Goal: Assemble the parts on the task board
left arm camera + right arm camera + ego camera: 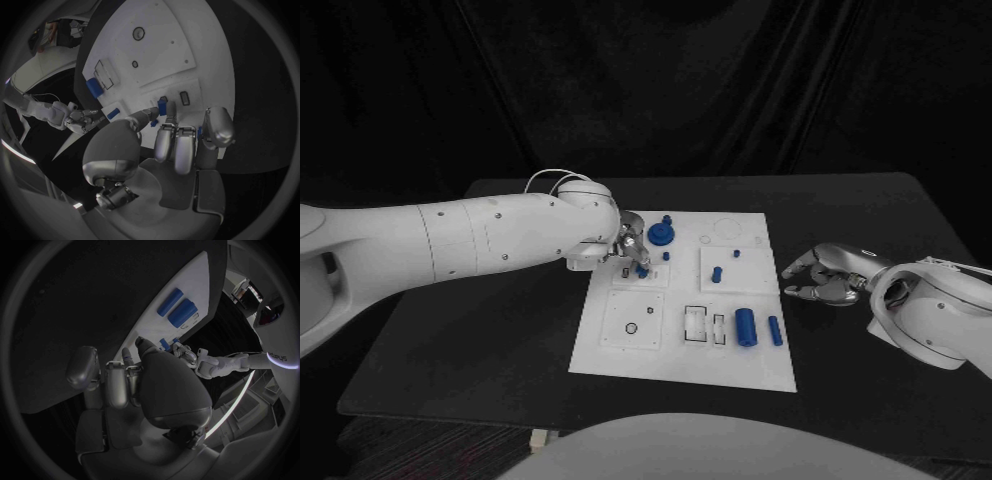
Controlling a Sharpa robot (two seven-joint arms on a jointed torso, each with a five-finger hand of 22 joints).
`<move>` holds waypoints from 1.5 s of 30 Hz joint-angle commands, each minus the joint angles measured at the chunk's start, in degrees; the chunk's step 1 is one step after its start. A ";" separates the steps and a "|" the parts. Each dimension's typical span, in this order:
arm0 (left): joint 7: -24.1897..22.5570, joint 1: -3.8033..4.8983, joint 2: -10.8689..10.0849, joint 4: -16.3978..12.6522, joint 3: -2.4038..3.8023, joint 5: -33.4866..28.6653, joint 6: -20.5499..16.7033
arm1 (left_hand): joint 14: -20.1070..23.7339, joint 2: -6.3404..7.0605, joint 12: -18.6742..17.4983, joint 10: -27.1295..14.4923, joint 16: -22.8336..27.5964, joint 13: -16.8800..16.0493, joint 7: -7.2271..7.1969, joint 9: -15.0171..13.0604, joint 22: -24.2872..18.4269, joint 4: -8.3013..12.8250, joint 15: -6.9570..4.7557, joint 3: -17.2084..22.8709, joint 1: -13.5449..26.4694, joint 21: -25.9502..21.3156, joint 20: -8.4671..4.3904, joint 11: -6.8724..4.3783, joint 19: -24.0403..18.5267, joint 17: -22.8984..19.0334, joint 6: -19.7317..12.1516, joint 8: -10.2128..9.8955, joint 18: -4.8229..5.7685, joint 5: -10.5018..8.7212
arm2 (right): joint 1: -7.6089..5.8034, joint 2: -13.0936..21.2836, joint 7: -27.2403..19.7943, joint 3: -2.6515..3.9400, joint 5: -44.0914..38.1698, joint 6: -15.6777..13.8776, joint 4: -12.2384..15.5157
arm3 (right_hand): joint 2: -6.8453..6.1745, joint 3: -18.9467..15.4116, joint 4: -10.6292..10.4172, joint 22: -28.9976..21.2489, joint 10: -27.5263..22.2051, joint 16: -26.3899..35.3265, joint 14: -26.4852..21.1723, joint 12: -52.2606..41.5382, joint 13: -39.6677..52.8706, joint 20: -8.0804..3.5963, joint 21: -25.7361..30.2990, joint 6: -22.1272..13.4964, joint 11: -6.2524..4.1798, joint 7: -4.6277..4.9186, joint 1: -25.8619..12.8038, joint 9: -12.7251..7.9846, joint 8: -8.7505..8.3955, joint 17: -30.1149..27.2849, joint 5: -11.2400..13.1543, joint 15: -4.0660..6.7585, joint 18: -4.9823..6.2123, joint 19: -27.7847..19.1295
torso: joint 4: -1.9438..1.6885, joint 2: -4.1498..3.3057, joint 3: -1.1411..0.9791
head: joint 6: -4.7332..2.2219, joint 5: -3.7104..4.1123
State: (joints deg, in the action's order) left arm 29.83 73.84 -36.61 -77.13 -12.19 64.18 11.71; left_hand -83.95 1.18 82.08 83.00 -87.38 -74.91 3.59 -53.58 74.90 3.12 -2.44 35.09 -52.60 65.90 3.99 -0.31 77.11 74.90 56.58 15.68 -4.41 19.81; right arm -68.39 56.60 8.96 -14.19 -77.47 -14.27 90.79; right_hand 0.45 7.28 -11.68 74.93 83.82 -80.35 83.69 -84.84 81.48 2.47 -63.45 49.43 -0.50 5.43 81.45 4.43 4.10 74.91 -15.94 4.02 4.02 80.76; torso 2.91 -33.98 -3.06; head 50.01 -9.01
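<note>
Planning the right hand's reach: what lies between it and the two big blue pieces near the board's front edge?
In the head view, bare black table and white board separate the right robot hand from those pieces.

A black desk (488, 330) carries the white task board (678, 362), lying flat near its middle with the long side running away from the robot, while the right hand (822, 276) hovers above the desk just beside the board's right edge.
</note>
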 commanded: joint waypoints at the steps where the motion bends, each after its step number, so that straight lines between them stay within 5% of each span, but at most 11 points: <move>1: 0.31 -0.08 0.31 -0.01 -0.10 -0.25 1.03 | -3.46 0.11 0.31 0.25 -0.12 -8.82 -0.53 -1.22 8.25 0.39 -0.52 -0.59 0.03 0.30 -0.43 -0.27 0.27 12.30 0.14 0.84 -0.81 0.69 | 0.19 -0.03 0.62 0.03 -0.12 0.16 -0.06 | 0.10 0.21 0.15 8.11 2.24 0.36 3.53 -0.40 3.67 0.05 0.16 0.19 0.15 -0.11 0.58 -0.06 -0.19 3.70 -0.33 -0.11 1.13 -0.38 | 0.01 0.00 0.00 | -0.01 -0.07; 20: 1.98 -0.08 0.58 -0.17 -0.10 -0.25 1.67 | -4.25 0.09 1.29 1.39 -0.81 -9.54 -1.52 -5.22 8.64 1.28 -1.23 -3.43 -1.07 1.86 -1.10 -1.08 1.38 13.03 1.14 3.69 -0.50 -0.82 | 0.27 -0.08 0.40 0.03 -0.12 -0.23 -0.15 | 0.00 0.33 0.27 8.11 2.26 0.38 3.54 -0.42 3.69 0.04 0.20 0.21 0.16 -0.09 0.69 -0.09 -0.17 3.69 -0.70 -0.10 1.13 -0.37 | 0.00 0.00 -0.01 | -0.01 -0.06; 41: 2.67 -0.08 0.53 -0.08 -0.10 -0.25 2.17 | -4.07 -0.38 1.10 1.30 -0.60 -9.38 -1.40 -5.35 8.57 0.57 -1.36 -4.27 -0.95 1.66 -1.25 -1.11 1.36 12.79 0.41 3.10 -0.53 -1.28 | 0.32 -0.15 0.35 0.03 -0.11 -0.15 -0.24 | -0.10 0.39 0.33 8.10 2.23 0.44 3.52 -0.40 3.66 0.04 0.26 0.20 0.16 -0.08 0.72 -0.12 -0.17 3.62 -0.98 -0.11 1.14 -0.37 | -0.01 0.00 0.00 | -0.01 -0.39; 43: 2.56 -0.09 0.69 0.11 -0.10 -0.25 2.15 | -3.97 -0.72 1.02 1.20 -0.50 -9.33 -1.09 -4.61 8.51 -0.20 -1.20 -5.01 -0.64 1.44 -1.16 -0.87 1.23 12.68 -0.39 1.89 -0.52 -4.34 | 0.32 -0.14 0.35 0.03 -0.11 -0.13 -0.23 | -0.10 0.39 0.33 8.10 2.23 0.44 3.52 -0.40 3.66 0.04 0.26 0.20 0.16 -0.08 0.72 -0.12 -0.17 3.62 -0.98 -0.11 1.14 -0.37 | 0.00 0.00 0.00 | -0.01 -0.42; 44: 2.51 -0.09 0.79 0.22 -0.10 -0.25 2.18 | -3.86 -0.79 0.88 1.03 -0.38 -9.22 -0.47 -3.13 8.45 -1.64 -0.86 -6.63 0.31 1.19 -0.92 -0.36 1.07 12.57 -1.09 -0.01 -0.50 -9.57 | 0.32 -0.13 0.36 0.03 -0.11 -0.12 -0.22 | -0.10 0.39 0.33 8.10 2.23 0.44 3.52 -0.40 3.66 0.04 0.26 0.20 0.16 -0.08 0.72 -0.12 -0.17 3.62 -0.98 -0.11 1.14 -0.37 | 0.00 0.00 0.00 | -0.01 -0.37; 45: 2.47 -0.09 0.85 0.32 -0.10 -0.25 2.22 | -3.84 -0.85 0.87 0.99 -0.36 -9.21 -0.31 -2.35 8.45 -2.14 -0.72 -7.55 0.38 1.16 -0.74 -0.25 1.06 12.54 -0.90 -0.79 -0.48 -10.35 | 0.32 -0.12 0.36 0.03 -0.11 -0.11 -0.21 | -0.10 0.39 0.33 8.10 2.23 0.44 3.52 -0.40 3.66 0.04 0.26 0.20 0.16 -0.08 0.72 -0.12 -0.17 3.62 -0.98 -0.11 1.14 -0.37 | 0.00 0.00 0.00 | -0.01 -0.36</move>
State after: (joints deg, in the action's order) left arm 32.37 73.91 -36.06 -76.89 -12.13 64.11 12.83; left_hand -83.95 0.00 83.19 84.01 -88.07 -74.91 2.89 -56.38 74.90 1.19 -3.28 27.94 -52.96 67.19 2.89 -0.92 78.21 74.90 55.66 15.45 -4.39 10.06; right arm -68.22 56.45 8.92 -14.19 -77.46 -14.32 90.54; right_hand 0.22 7.43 -11.53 74.90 83.82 -80.13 83.69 -85.21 81.46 2.47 -63.45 49.43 -0.50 5.43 81.65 4.38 4.10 74.90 -16.60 4.02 4.02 80.76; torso 2.91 -33.97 -3.06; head 50.01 -9.39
